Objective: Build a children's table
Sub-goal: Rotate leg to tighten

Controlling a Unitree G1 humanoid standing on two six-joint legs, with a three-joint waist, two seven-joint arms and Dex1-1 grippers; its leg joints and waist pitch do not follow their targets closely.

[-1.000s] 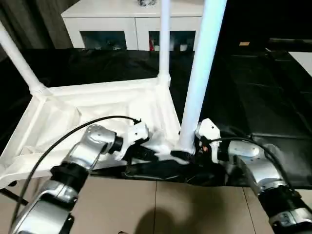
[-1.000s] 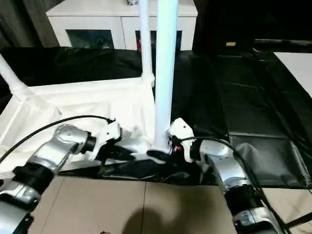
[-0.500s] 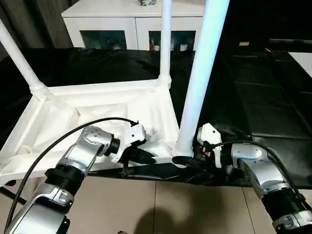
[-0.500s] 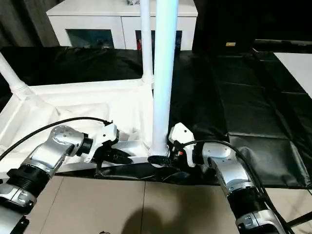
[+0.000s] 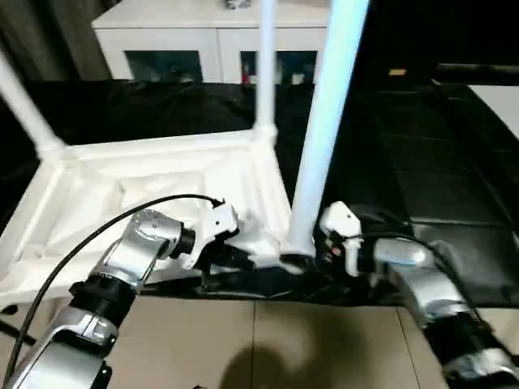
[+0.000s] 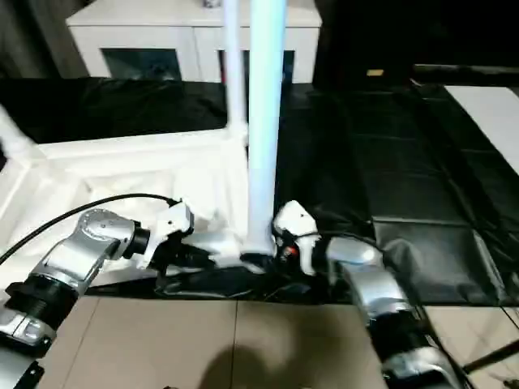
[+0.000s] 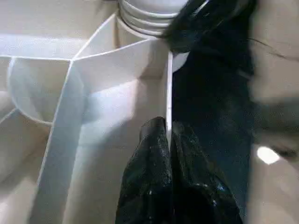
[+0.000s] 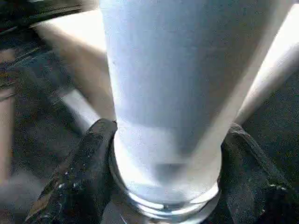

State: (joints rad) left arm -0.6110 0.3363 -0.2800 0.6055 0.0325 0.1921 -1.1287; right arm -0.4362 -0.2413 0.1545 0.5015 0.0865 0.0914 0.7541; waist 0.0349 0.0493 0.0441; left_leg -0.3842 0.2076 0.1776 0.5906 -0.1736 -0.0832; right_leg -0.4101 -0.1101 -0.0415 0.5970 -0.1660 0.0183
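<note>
At the top's (image 5: 162,174) near right corner, the leg (image 5: 320,138) is standing upright between the right gripper's (image 8: 163,163) clamping fingers; the left gripper (image 7: 167,135) is pinching the top's rim.

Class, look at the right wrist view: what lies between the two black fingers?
The base of the near white leg, just above its socket; the fingers flank it.

Not much moved, honestly. The right gripper (image 8: 163,186) had its fingers spread wider round the base of the near leg (image 5: 324,130) a second ago; they've since closed in and now hug it from both sides. That leg also stands a touch straighter than it did.
</note>
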